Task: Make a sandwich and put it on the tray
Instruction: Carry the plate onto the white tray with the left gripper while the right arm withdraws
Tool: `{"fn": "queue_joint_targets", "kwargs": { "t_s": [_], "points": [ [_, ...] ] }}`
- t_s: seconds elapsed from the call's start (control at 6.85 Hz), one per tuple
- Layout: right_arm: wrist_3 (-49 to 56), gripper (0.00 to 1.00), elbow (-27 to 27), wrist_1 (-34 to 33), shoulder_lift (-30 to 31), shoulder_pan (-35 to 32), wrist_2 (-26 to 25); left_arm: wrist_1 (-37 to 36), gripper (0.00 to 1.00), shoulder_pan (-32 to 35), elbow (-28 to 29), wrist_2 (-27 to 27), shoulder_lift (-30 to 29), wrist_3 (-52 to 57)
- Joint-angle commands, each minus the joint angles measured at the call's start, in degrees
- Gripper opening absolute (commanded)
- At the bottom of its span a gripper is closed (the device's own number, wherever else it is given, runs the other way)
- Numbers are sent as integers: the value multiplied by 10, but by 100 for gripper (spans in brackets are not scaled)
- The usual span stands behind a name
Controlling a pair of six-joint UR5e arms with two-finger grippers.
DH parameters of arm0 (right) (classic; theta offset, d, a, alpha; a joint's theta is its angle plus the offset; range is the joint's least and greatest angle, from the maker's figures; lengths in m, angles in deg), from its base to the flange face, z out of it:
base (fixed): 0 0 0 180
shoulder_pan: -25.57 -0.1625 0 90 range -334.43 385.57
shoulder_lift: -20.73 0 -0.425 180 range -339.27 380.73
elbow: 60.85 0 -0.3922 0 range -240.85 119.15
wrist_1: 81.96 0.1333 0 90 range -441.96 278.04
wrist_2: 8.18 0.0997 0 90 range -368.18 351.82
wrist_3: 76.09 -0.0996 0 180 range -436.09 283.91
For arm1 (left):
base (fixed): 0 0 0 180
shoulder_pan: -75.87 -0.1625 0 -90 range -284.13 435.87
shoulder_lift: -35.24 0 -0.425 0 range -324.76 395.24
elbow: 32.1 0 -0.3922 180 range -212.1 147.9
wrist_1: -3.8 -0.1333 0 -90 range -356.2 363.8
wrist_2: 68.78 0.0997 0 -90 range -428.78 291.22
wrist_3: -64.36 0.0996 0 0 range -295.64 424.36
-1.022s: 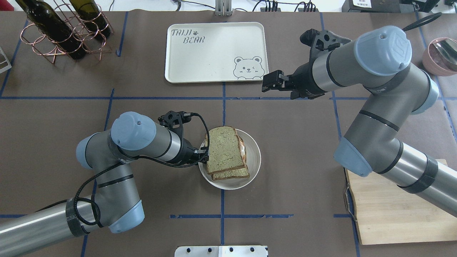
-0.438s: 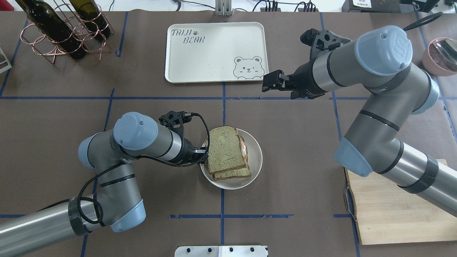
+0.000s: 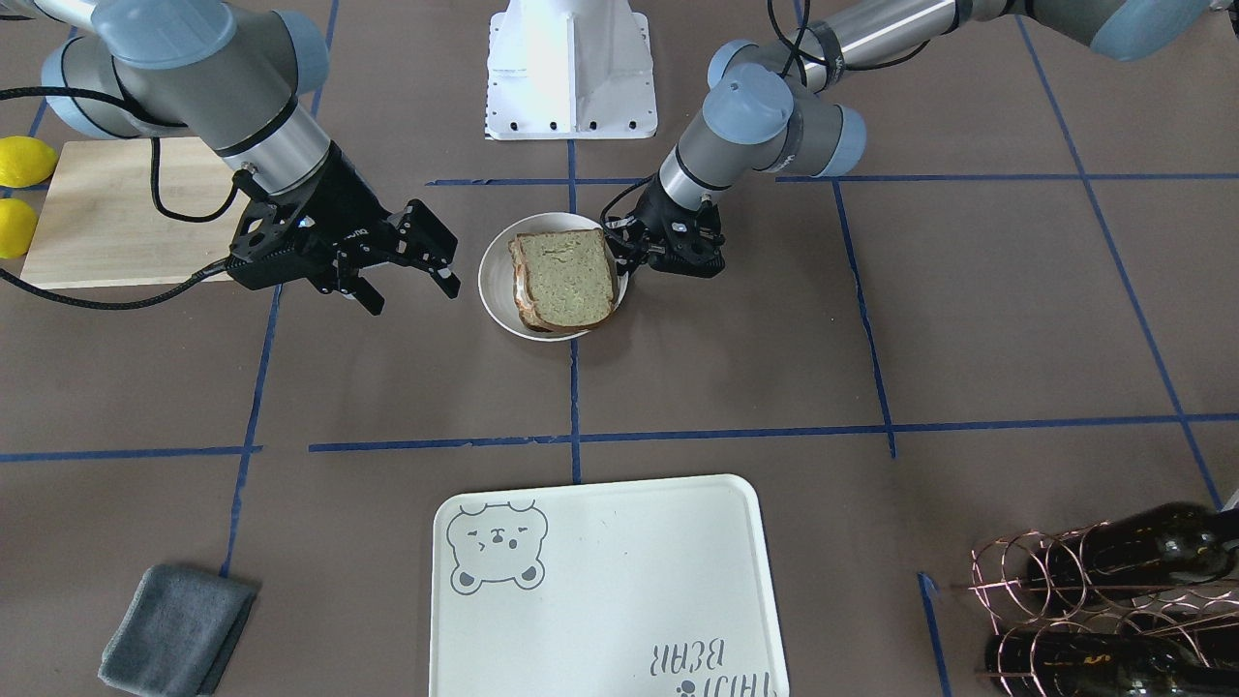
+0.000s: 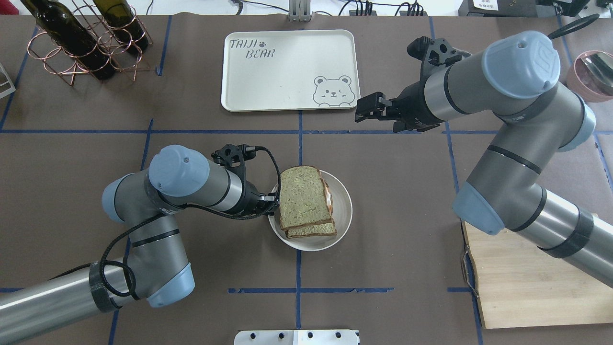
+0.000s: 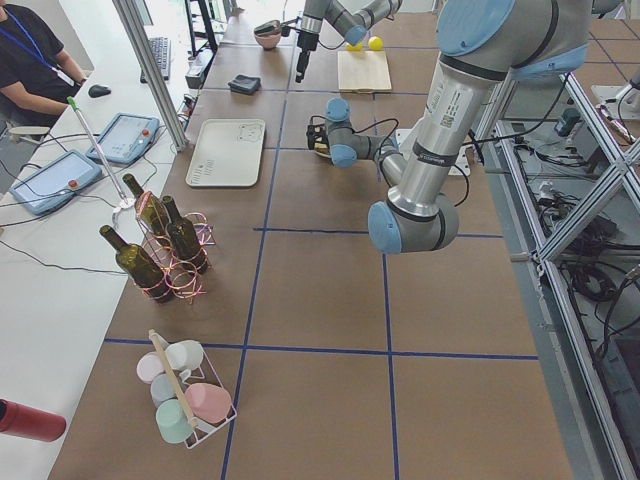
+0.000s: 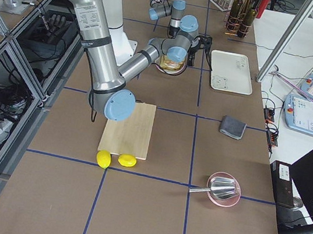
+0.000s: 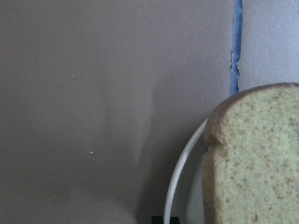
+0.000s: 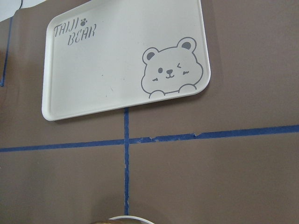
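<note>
The sandwich (image 4: 304, 200), two speckled greenish-tan slices with a white egg edge (image 4: 329, 196) between them, lies in a small round white bowl (image 4: 342, 220) at the table's middle. My left gripper (image 4: 274, 201) is shut on the bowl's left rim; it also shows in the front-facing view (image 3: 619, 254). The left wrist view shows the top slice (image 7: 257, 158) and the bowl's rim (image 7: 180, 168). My right gripper (image 4: 360, 111) is open and empty, hovering beside the bear corner of the white tray (image 4: 287, 72). The tray (image 8: 117, 60) holds nothing.
A wooden cutting board (image 4: 522, 278) lies at the near right, with two lemons (image 3: 17, 160) beside it. Wine bottles in a copper rack (image 4: 81, 43) stand at the far left. A pink bowl (image 4: 591, 74) is at the far right. A grey cloth (image 3: 174, 629) lies beyond the board.
My left arm has edged toward the tray, and the sandwich and bowl have shifted slightly that way. My right gripper has drifted slightly right and stays open.
</note>
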Motion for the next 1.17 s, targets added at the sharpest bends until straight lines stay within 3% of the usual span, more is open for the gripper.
{"fn": "queue_joint_targets", "kwargs": {
  "t_s": [0.0, 0.29, 0.58, 0.73, 1.02],
  "points": [
    [0, 100, 11, 1, 24, -34, 40, -6, 0, 57, -8, -55, -1, -2],
    [6, 100, 34, -1, 54, -46, 45, -36, 0, 123, -2, -94, -24, -4],
    [70, 100, 40, -10, 86, -88, 78, -67, 0, 163, 66, -93, -95, -97],
    [174, 100, 40, -84, 89, -114, 79, -67, 0, 172, 122, -92, -143, -147],
    [390, 100, 37, -235, 86, -162, 75, -58, 0, 173, 189, -88, -180, -198]
  ]
}}
